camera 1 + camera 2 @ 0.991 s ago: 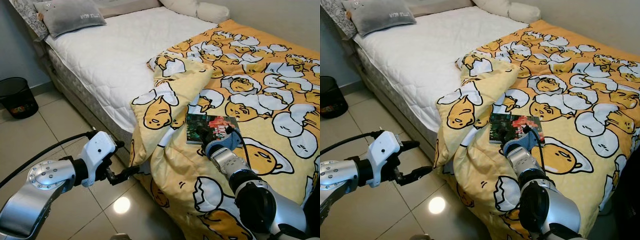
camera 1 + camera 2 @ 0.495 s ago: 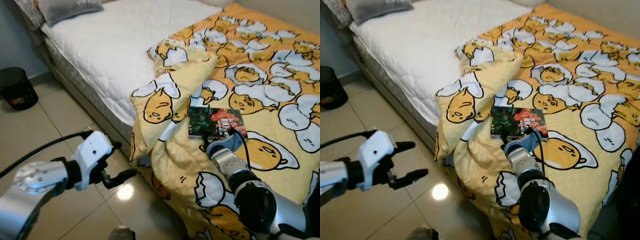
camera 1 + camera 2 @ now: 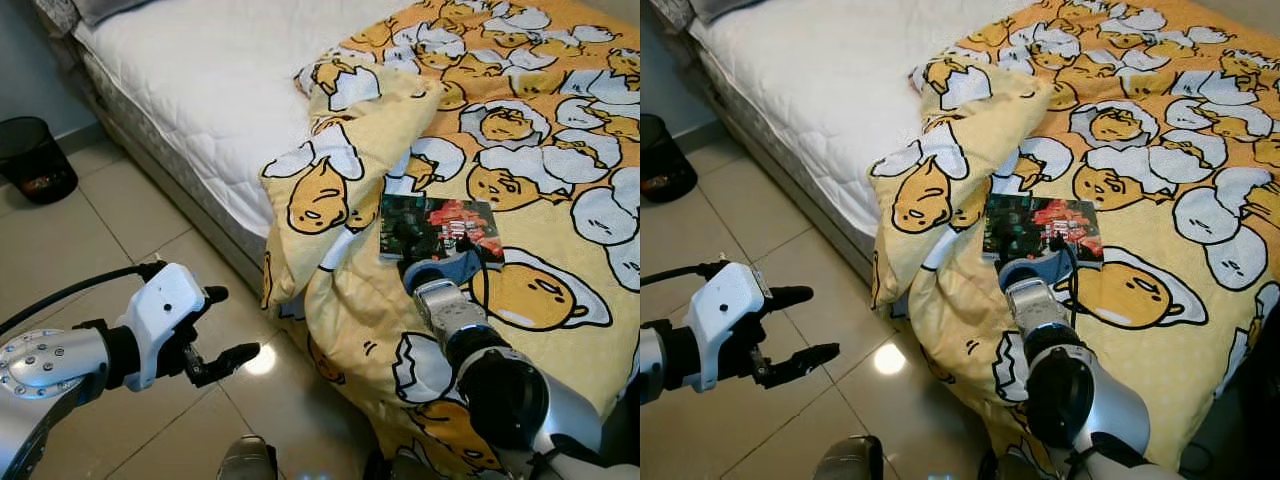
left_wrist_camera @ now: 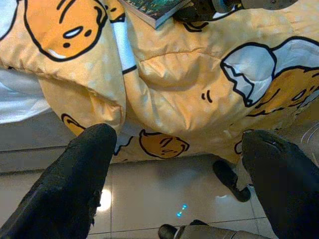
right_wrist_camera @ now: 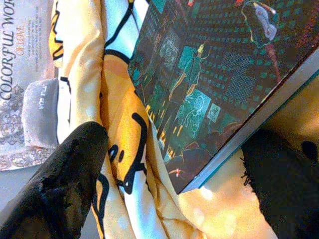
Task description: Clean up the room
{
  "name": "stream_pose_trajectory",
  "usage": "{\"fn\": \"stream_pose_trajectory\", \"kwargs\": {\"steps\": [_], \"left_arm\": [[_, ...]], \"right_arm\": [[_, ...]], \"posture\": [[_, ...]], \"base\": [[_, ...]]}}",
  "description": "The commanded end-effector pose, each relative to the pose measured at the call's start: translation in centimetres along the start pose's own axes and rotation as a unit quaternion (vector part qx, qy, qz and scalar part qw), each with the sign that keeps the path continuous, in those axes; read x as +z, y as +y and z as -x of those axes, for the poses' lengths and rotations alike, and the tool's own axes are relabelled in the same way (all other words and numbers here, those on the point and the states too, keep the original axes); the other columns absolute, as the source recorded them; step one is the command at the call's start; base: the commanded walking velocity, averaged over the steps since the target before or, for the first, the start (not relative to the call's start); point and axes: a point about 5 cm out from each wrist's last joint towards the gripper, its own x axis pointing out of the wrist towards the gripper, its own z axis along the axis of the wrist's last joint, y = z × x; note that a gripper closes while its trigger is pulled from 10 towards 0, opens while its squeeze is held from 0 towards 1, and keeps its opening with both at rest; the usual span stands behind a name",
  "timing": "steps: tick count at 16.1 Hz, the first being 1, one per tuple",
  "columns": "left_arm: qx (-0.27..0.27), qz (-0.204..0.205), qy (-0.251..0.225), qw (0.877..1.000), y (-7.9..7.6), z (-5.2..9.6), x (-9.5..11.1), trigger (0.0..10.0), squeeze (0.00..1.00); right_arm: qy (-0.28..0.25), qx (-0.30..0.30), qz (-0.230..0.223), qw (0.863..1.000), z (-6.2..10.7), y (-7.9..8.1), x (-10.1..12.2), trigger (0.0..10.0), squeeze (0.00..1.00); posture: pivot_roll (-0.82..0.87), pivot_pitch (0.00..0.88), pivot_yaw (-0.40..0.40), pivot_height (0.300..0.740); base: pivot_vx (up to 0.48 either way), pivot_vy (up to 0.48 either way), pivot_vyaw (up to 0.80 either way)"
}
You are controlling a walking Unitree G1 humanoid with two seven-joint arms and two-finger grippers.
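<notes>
A book (image 3: 440,229) is being borne on the blanket (image 3: 540,150) spread over the bed (image 3: 210,90). The right gripper (image 3: 415,250) is being held at the book's six o'clock edge; the left gripper (image 3: 222,328) above the floor (image 3: 60,250), at the book's eight o'clock. A bin (image 3: 35,158) is being kept at ten o'clock.

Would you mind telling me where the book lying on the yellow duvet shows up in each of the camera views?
Left eye view: book right of centre, on the duvet, at the right gripper.
Right eye view: book just right of centre.
Left wrist view: one corner at the top edge.
Right wrist view: the cover looms large, close between the open fingers.
Shared landmark: the egg-print duvet.
</notes>
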Motion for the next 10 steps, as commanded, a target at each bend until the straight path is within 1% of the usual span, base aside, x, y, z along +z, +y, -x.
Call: {"fn": "stream_pose_trajectory", "kwargs": {"steps": [1,3,4,5,6,7,8,9,10], "left_arm": [[-0.001,-0.006,0.000,1.000,-0.1,0.2,0.4,10.0,1.00],[-0.001,-0.005,0.000,1.000,-0.2,0.2,0.4,10.0,1.00],[0.000,-0.006,0.000,1.000,-0.2,0.3,0.5,10.0,1.00],[0.001,-0.006,0.000,1.000,-0.2,0.4,0.6,10.0,1.00],[0.001,-0.006,0.000,1.000,-0.3,0.5,0.6,10.0,1.00],[0.001,-0.007,0.004,1.000,-0.4,0.7,0.6,10.0,1.00],[0.001,-0.008,0.009,1.000,-0.5,1.1,0.7,10.0,1.00],[0.001,-0.008,0.010,1.000,-0.5,1.2,0.7,10.0,1.00],[0.000,-0.008,0.012,1.000,-0.6,1.3,0.7,10.0,1.00]], "right_arm": [[-0.006,0.014,-0.009,1.000,-0.2,0.8,0.2,10.0,1.00],[-0.009,0.013,-0.010,1.000,-0.2,0.8,0.3,10.0,1.00],[-0.012,0.002,-0.015,1.000,-0.2,0.5,0.4,10.0,1.00],[-0.016,-0.019,-0.019,1.000,0.0,-0.1,0.3,10.0,1.00],[-0.018,-0.024,-0.021,0.999,0.0,-0.2,0.3,10.0,1.00],[-0.024,-0.054,-0.025,0.998,0.2,-1.1,0.1,10.0,1.00],[-0.032,-0.083,-0.038,0.995,0.5,-1.9,0.0,10.0,0.96],[-0.036,-0.089,-0.046,0.994,0.6,-2.1,0.0,10.0,0.92],[-0.039,-0.091,-0.050,0.994,0.6,-2.1,0.0,10.0,0.82]], "posture": [[0.42,0.193,-0.010,0.740],[0.42,0.192,-0.011,0.740],[0.42,0.193,-0.017,0.740],[0.43,0.197,-0.017,0.740],[0.44,0.198,-0.016,0.740],[0.46,0.201,-0.010,0.740],[0.48,0.210,-0.005,0.740],[0.49,0.217,-0.001,0.740],[0.49,0.217,-0.001,0.740]], "base": [[0.000,0.000,0.00],[0.000,0.000,0.00],[0.000,0.000,0.00],[0.000,0.000,0.00],[0.000,0.000,0.00],[0.000,0.000,0.00],[0.000,0.000,0.00],[0.000,0.000,0.00],[0.000,0.000,0.00]]}}
